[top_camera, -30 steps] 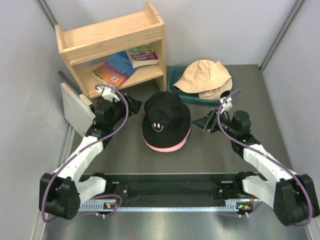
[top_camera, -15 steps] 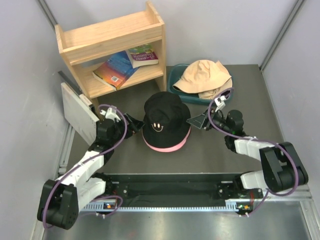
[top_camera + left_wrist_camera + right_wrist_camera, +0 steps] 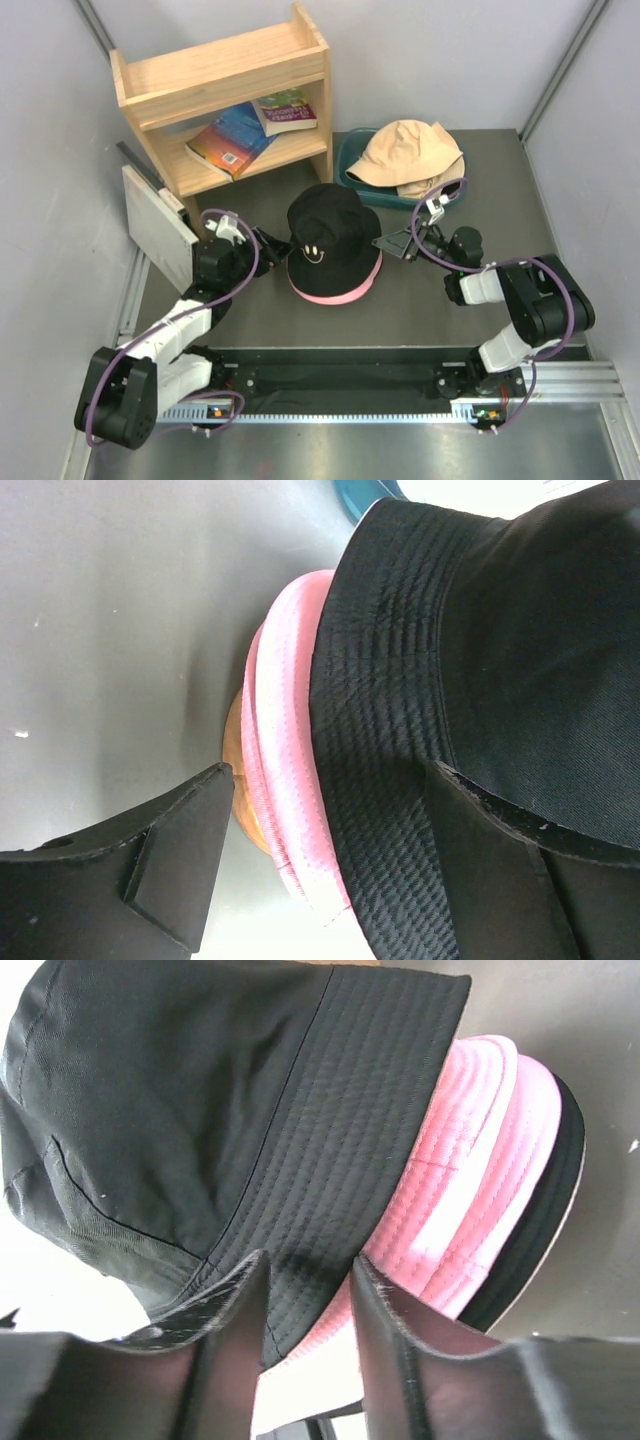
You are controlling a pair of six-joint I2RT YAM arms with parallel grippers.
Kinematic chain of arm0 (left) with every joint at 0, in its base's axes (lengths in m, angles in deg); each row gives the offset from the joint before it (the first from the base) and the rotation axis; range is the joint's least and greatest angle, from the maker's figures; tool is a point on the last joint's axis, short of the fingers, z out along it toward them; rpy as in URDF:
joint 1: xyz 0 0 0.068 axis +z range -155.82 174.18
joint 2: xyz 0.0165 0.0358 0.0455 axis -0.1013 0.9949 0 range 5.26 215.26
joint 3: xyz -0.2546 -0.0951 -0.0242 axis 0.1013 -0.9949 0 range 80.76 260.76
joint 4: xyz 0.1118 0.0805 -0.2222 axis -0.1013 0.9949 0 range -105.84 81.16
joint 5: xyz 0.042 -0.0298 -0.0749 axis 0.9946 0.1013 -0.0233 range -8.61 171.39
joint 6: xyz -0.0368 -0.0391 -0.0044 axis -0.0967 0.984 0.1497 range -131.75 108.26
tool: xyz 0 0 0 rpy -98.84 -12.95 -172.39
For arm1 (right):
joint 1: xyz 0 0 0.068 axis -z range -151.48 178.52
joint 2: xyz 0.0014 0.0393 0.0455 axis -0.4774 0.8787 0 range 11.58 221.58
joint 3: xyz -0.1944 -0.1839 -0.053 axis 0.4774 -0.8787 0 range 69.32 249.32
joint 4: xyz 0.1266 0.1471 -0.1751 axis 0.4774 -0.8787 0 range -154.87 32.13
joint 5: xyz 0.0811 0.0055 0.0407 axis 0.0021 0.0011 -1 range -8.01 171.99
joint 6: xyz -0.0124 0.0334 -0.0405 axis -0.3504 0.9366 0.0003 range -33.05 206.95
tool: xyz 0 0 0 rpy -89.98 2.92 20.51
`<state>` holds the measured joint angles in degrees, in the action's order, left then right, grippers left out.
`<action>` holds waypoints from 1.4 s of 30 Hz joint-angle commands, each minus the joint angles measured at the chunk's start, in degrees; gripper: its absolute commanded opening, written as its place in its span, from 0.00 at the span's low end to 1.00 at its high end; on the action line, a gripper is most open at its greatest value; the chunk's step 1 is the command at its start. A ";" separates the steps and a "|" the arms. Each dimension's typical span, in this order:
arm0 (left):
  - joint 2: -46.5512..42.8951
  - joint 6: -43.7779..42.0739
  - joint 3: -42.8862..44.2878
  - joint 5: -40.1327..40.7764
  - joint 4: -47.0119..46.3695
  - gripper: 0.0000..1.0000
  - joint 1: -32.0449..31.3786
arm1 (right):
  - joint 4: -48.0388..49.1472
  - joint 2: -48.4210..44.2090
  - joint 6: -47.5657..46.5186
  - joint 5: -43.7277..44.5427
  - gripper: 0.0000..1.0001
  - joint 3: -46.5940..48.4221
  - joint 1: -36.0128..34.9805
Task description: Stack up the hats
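On the stand [image 3: 245,815]: black hat [image 3: 330,232] tops the stack, its smiley facing the arms; every place below is told from this hat
Pink hat [image 3: 338,294]: directly under it, brim showing round the near side; the right wrist view shows one more black brim beneath the pink
Stand wood: only a sliver seen below the pink brim, in the left wrist view
Left gripper [image 3: 271,247]: at the hat's left edge, fingers spread wide, black and pink brims between them, neither finger clearly touching cloth
Right gripper [image 3: 388,243]: at the hat's right edge, fingers drawn to a narrow gap with the black brim's rim in it; whether they pinch it I cannot tell
Tan hat [image 3: 405,150]: behind and right of the black hat, well apart, lying in the tub [image 3: 347,165]
Shelf [image 3: 220,75]: behind and left, books [image 3: 240,135] on its lower board
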<state>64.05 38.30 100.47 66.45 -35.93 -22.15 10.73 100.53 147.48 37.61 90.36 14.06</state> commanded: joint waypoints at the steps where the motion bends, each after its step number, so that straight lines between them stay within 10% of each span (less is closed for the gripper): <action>1: 0.63 -0.21 -0.37 -0.09 -4.07 0.81 -0.71 | 10.33 1.40 2.66 -1.85 0.31 -0.73 0.40; 5: 1.24 -0.21 -0.81 0.35 -4.25 0.81 -1.15 | 8.75 1.58 2.05 -1.33 0.00 -1.70 0.31; 26: -0.42 -3.62 -1.26 5.09 0.83 0.80 -4.67 | -27.72 -9.49 -17.73 9.05 0.01 -4.95 -2.86; 30: -2.97 -9.86 4.45 10.09 11.29 0.83 -4.67 | -36.58 -16.41 -20.27 10.36 0.27 -2.76 -2.77; 34: -4.99 -15.66 10.08 14.40 18.94 0.88 -4.67 | -50.11 -25.65 -25.72 13.87 0.79 1.10 -2.77; 42: -2.37 -25.86 28.00 16.17 40.12 0.99 -4.67 | -76.49 -39.72 -34.68 25.21 0.94 14.28 -1.01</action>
<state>60.29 20.20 119.40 80.89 -7.93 -26.57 -52.07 65.34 119.63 55.36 96.98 12.31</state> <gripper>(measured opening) 0.986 0.927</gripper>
